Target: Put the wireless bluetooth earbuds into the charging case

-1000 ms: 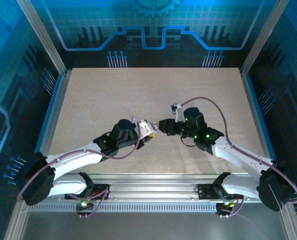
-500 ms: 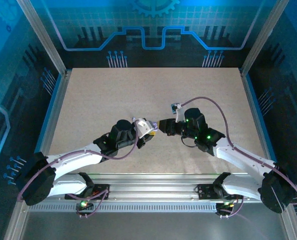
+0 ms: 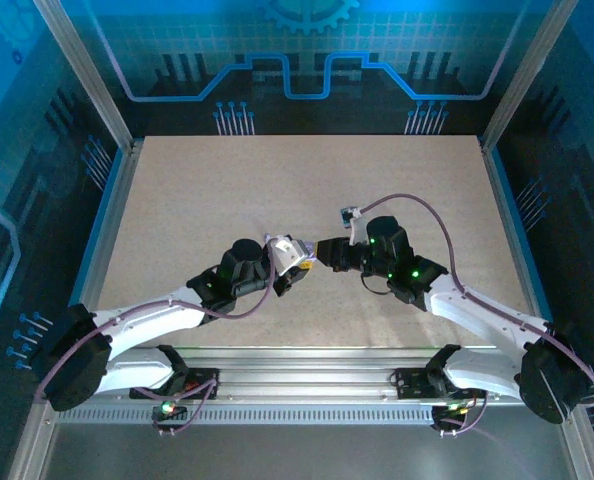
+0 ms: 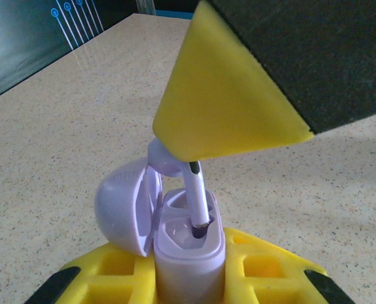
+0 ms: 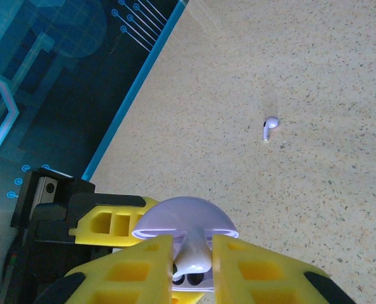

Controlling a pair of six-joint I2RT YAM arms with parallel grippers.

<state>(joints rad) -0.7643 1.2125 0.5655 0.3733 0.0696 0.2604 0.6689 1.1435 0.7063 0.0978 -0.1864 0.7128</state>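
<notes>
**A:** Why are both arms on one small thing?

**B:** My left end effector [image 4: 188,275] is clamped on the lavender charging case [image 4: 188,250]. That keeps the case upright, with its lid [image 4: 121,206] swung open to one side and the sockets facing up. My right end effector [image 5: 191,269] is holding a lavender earbud [image 4: 199,193], bulb up and stem pointing down, since the stem has to go in first. With the case braced, a push from above shouldn't tip it.

**A:** And where is that bud exactly?

**B:** Its stem tip sits in the mouth of one socket. The bulb is well above the rim, so I judge it not seated yet.

**A:** What's the count?

**B:** I see one case and two earbuds. One is the bud I'm gripping. The second earbud [image 5: 271,126] lies on the tabletop [image 5: 340,76], well apart from the case. The case has two sockets. The one beside the stem looks empty, and I'd guess it's meant for the loose bud.
</notes>
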